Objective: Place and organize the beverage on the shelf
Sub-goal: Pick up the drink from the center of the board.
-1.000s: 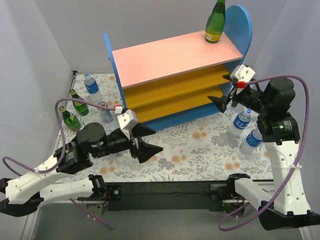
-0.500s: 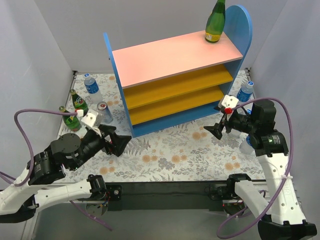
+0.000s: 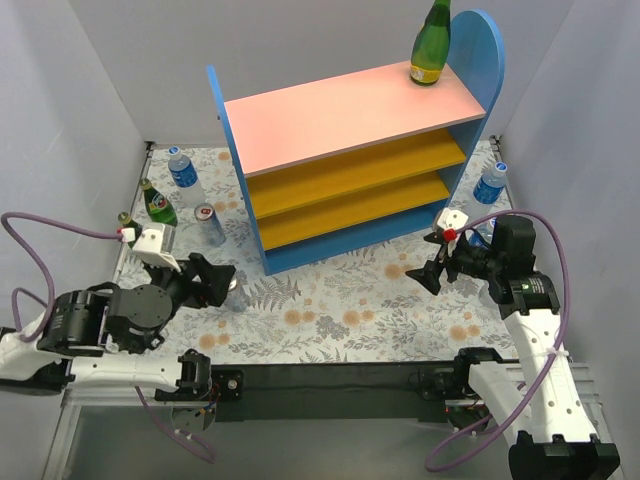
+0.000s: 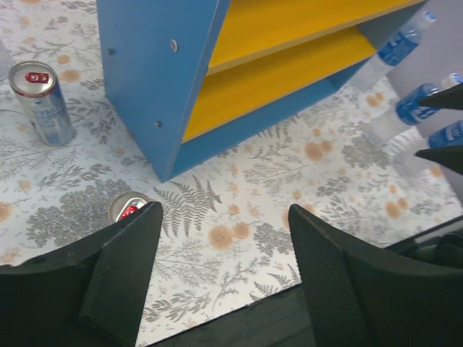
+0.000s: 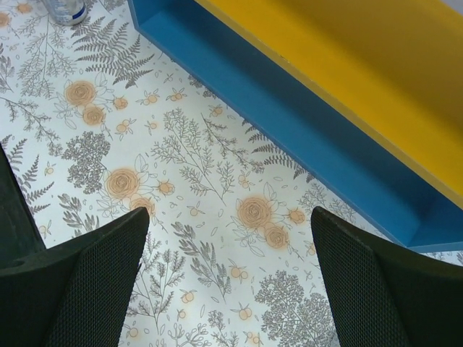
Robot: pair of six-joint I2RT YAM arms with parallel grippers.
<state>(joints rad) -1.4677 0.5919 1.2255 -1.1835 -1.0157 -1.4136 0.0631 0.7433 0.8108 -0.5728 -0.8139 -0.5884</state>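
The shelf (image 3: 350, 110) stands at the back with one green bottle (image 3: 430, 45) on its pink top board. Two more green bottles (image 3: 157, 205), a clear bottle (image 3: 183, 170) and a can (image 3: 208, 225) stand left of it. A second can (image 3: 237, 292) stands just right of my left gripper (image 3: 215, 280), which is open and empty; in the left wrist view (image 4: 224, 213) that can (image 4: 126, 208) peeks past the left finger. My right gripper (image 3: 422, 262) is open and empty over the mat in front of the shelf's right end (image 5: 230, 217). Another clear bottle (image 3: 490, 182) stands right of the shelf.
More clear bottles (image 4: 416, 105) stand behind the right arm by the right wall. The floral mat (image 3: 350, 310) spreads in front of the shelf. The shelf's blue side panel (image 4: 145, 72) and its blue base (image 5: 289, 108) are close to the grippers. Grey walls enclose the table.
My left arm has drawn back to the near left, its open gripper now beside the near can. My right gripper has dropped away from the shelf's right end toward the mat.
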